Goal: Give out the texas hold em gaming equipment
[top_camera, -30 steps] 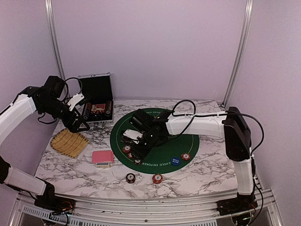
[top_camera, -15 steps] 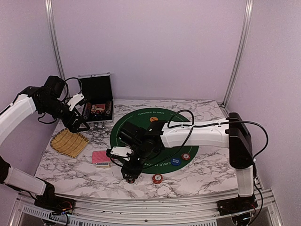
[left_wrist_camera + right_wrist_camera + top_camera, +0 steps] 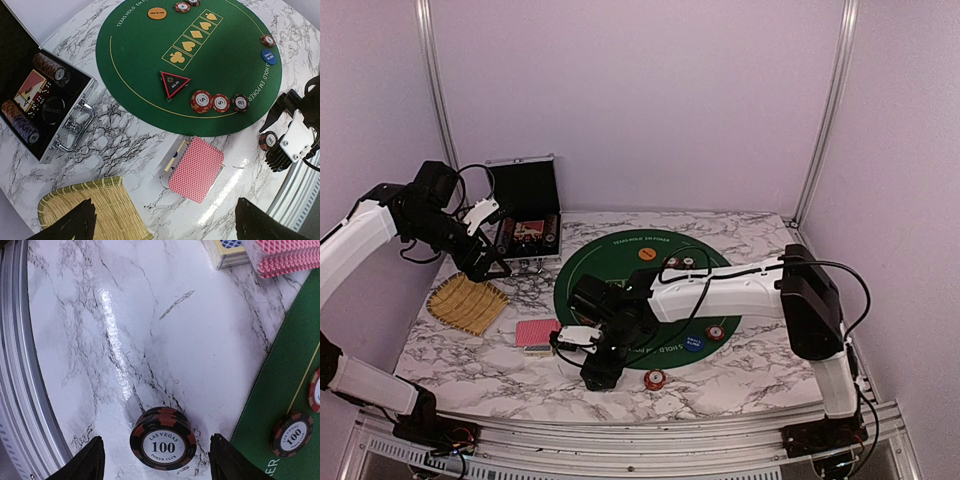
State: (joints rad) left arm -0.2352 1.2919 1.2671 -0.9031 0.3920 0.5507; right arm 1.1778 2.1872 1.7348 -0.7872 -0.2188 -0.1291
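The right gripper (image 3: 157, 436) hangs open over a little stack of dark chips (image 3: 162, 445), maybe three, on the counter (image 3: 125, 315) by the near edge. They look hard, light and smooth. Pinch the round sides.

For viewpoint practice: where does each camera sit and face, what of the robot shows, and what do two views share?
Top external: above and behind, facing down at the table; left arm, right arm show.
Left wrist: high left, looking down on the green mat; left gripper tips show.
Right wrist: low, facing down at the 100 chip stack; right gripper tips show.
Shared: both wrist views show that stack.
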